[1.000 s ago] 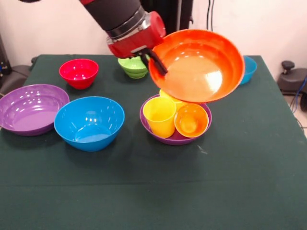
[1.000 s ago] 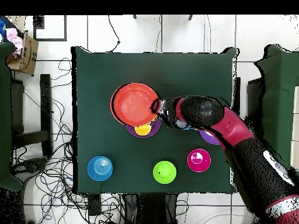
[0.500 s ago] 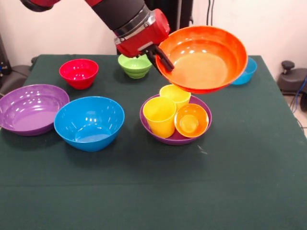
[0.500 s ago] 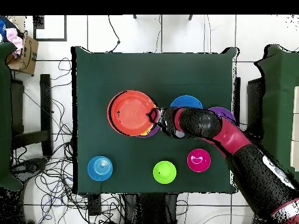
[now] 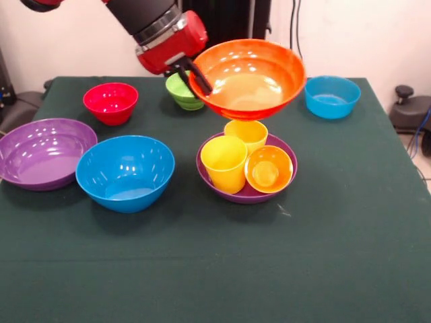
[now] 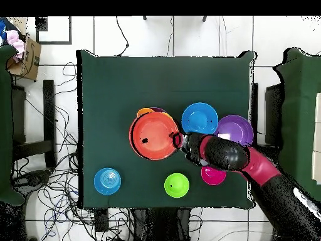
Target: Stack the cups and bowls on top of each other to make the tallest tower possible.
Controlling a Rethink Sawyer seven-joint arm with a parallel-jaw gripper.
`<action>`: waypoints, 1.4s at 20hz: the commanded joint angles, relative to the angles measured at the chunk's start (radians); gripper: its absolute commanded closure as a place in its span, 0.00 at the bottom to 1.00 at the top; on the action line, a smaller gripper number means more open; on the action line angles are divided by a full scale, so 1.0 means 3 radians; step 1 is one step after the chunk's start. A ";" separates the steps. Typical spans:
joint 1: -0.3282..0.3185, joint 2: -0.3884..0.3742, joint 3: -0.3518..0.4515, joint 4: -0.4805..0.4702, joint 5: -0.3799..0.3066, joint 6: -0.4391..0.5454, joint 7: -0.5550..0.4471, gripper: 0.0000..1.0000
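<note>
My gripper (image 5: pixel 201 82) is shut on the left rim of the large orange bowl (image 5: pixel 250 79) and holds it almost level in the air, above and slightly behind a purple bowl (image 5: pixel 242 196). That purple bowl holds two yellow cups (image 5: pixel 225 161) (image 5: pixel 246 134) and an orange cup (image 5: pixel 268 169), the yellow ones upright, the orange one tipped toward the camera. In the overhead view the held orange bowl (image 6: pixel 153 135) covers most of that group, with the gripper (image 6: pixel 177 139) at its right rim.
A large blue bowl (image 5: pixel 125 171) and a second purple bowl (image 5: pixel 42 151) sit at the left. A red bowl (image 5: pixel 110 102), a light green bowl (image 5: pixel 182 95) partly behind the gripper, and a small blue bowl (image 5: pixel 331 96) line the far side.
The held orange bowl has swung from a steep tilt to nearly level and shifted left and toward the far side in the front view, uncovering the cups and the small blue bowl.
</note>
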 commanded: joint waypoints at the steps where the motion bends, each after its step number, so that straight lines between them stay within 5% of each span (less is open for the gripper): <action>1: -0.0101 0.0245 0.0011 0.0233 -0.0563 -0.0352 -0.0358 1.00; 19: 0.0179 0.0019 0.0040 0.0289 -0.0597 -0.0613 0.0260 1.00; 28: 0.0417 -0.0077 -0.0038 -0.0027 -0.0471 -0.0405 0.0173 1.00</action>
